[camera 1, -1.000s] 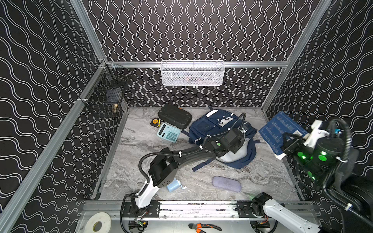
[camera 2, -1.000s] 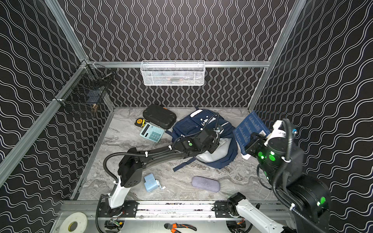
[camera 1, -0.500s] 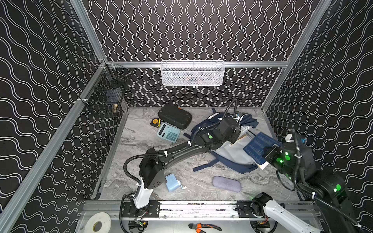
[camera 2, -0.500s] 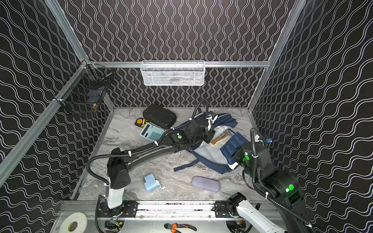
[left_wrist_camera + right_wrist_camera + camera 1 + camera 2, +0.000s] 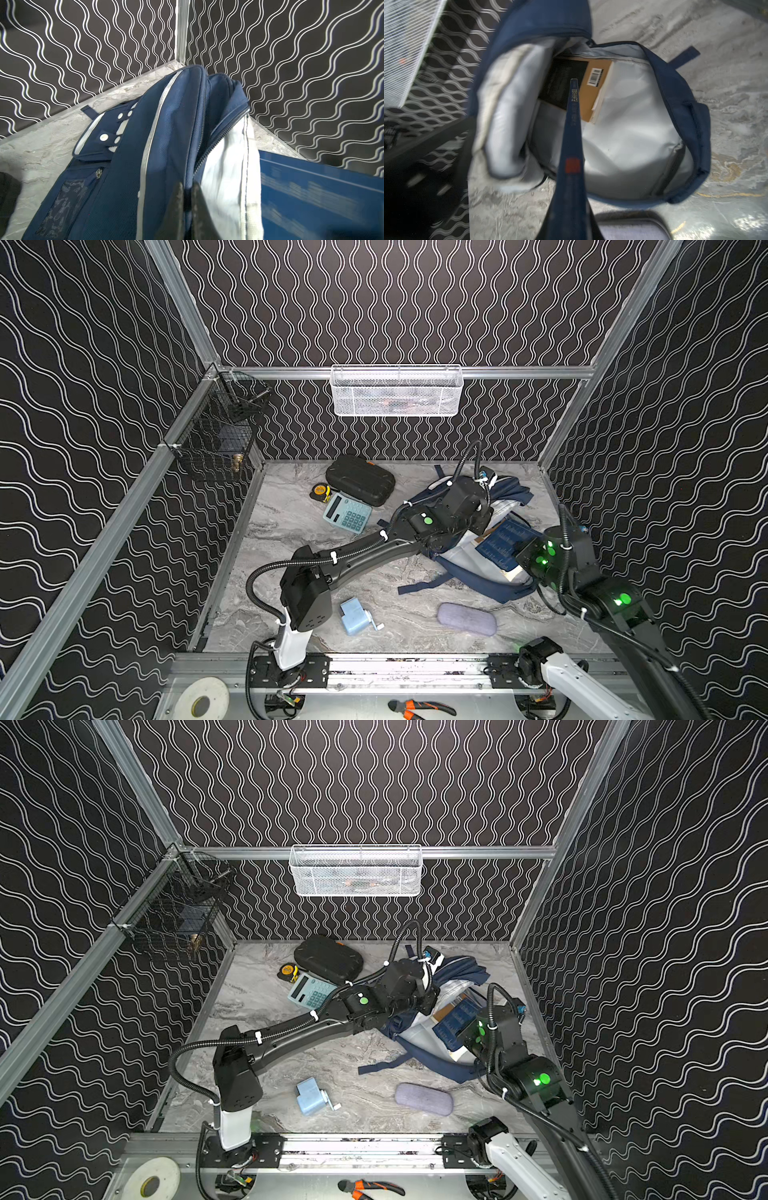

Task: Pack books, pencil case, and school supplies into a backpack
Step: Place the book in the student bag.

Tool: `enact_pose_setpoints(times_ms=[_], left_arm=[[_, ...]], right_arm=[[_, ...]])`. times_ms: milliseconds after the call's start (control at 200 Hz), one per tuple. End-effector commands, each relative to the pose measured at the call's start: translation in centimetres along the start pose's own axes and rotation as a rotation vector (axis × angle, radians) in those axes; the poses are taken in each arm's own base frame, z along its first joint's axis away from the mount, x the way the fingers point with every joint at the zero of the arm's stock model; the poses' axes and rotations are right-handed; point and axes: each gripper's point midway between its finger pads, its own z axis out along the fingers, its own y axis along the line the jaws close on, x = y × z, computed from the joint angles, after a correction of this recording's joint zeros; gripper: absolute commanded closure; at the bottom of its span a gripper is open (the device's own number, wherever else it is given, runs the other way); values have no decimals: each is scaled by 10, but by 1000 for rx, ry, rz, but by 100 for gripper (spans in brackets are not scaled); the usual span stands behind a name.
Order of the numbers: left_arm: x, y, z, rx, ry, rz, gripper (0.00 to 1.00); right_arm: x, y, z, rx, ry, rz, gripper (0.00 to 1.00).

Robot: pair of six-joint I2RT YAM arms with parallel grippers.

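Left claw (image 5: 187, 188) pinched shut on zip rim of large navy striped fabric backpack (image 5: 172, 124), lifting its mouth. Right claw (image 5: 524, 551) clamped on thin dark-blue book (image 5: 572, 145), edge-on above that mouth; black-and-kraft book (image 5: 596, 87) already inside. Advice: tilt flat, slide in alongside it, rim held high.

Robotics lab test cell. An aluminium-profile frame (image 5: 519, 372) holds black wave-patterned panels (image 5: 415, 302) around a marble-look tabletop (image 5: 291, 526). Two robot arms (image 5: 365, 549) mount on a front rail (image 5: 415, 666). Tape roll (image 5: 202, 700) and pliers (image 5: 419, 707) lie just outside it.
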Motion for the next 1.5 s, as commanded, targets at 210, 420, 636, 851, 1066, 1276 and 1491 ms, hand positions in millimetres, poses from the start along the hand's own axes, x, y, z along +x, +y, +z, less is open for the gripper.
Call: enact_pose_setpoints(times_ms=[210, 420, 636, 851, 1066, 1276, 1491], left_arm=[[-37, -5, -20, 54, -115, -65, 100], [-33, -1, -17, 73, -98, -80, 100], [-34, 2, -14, 97, -93, -111, 100], [-33, -1, -11, 119, -85, -120, 100], [-30, 0, -9, 118, -83, -139, 100], [-26, 4, -3, 105, -74, -151, 100], [-16, 14, 4, 80, -67, -185, 100]], right_arm=[[-7, 26, 63, -350, 67, 166, 100], [-11, 39, 83, -449, 108, 176, 100], [3, 45, 113, -491, 209, 195, 100], [18, 52, 144, -530, 281, 214, 100], [50, 69, 179, -517, 357, 182, 100], [75, 61, 204, -454, 431, 181, 81], [61, 25, 193, -212, 422, 104, 31]])
